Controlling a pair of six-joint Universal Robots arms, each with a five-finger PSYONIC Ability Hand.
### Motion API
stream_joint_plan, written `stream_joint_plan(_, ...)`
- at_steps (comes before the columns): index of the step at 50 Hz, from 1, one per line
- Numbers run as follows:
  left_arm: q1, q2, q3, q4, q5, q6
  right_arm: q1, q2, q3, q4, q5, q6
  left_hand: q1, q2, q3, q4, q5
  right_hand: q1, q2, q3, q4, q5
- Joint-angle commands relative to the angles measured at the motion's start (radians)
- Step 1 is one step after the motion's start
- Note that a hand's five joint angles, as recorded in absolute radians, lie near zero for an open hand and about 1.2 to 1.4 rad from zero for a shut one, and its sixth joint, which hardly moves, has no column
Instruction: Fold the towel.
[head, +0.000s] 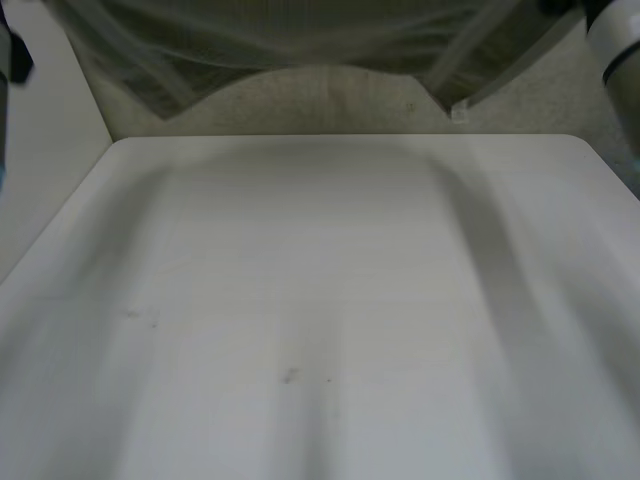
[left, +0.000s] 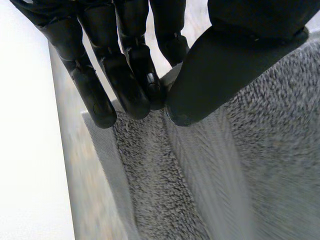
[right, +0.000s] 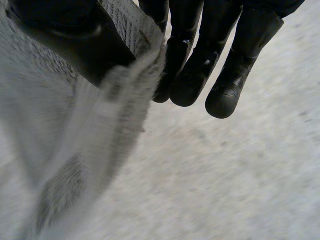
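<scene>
We count one grey, fluffy terry towel (head: 300, 40), held up in the air between two black robot hands, above one white table (head: 320, 300). The left robot hand (left: 240, 65) pinches the towel's edge between thumb and fingertips, and the cloth hangs below its palm. The right robot hand (right: 200, 55) likewise pinches an edge against its thumb.

one towel (left: 280, 150), one table (head: 330, 300), two hands (left: 125, 85) (right: 192, 75)
</scene>
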Motion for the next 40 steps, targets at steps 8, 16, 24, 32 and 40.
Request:
stream_joint_plan(8,0.024,-0.117,-0.439,0.212,0.082,0.043,-0.009,0.13,0.425,-0.075,-0.114,-0.136,0.187,0.178,0.179,0.178,0.184,0.052,0.062,0.06,0.052,0.043)
stream_joint_plan(16,0.024,-0.206,-0.546,0.223,0.125,0.202,-0.018,0.215,0.54,-0.123,-0.108,-0.239,0.187,0.178,0.179,0.178,0.184,0.052,0.062,0.06,0.052,0.043)
stream_joint_plan(24,0.026,-0.126,-0.652,0.16,0.128,0.348,-0.042,0.068,0.658,-0.07,-0.1,-0.25,0.187,0.178,0.179,0.178,0.184,0.052,0.062,0.06,0.052,0.043)
stream_joint_plan(32,0.026,0.055,-0.776,0.026,0.128,0.393,-0.053,-0.108,0.736,0.136,-0.097,-0.253,0.187,0.178,0.179,0.178,0.184,0.052,0.062,0.06,0.052,0.043)
stream_joint_plan(40,0.026,0.385,-0.897,-0.176,0.139,0.448,-0.131,-0.369,0.801,0.5,-0.096,-0.345,0.187,0.178,0.179,0.178,0.184,0.052,0.062,0.06,0.052,0.043)
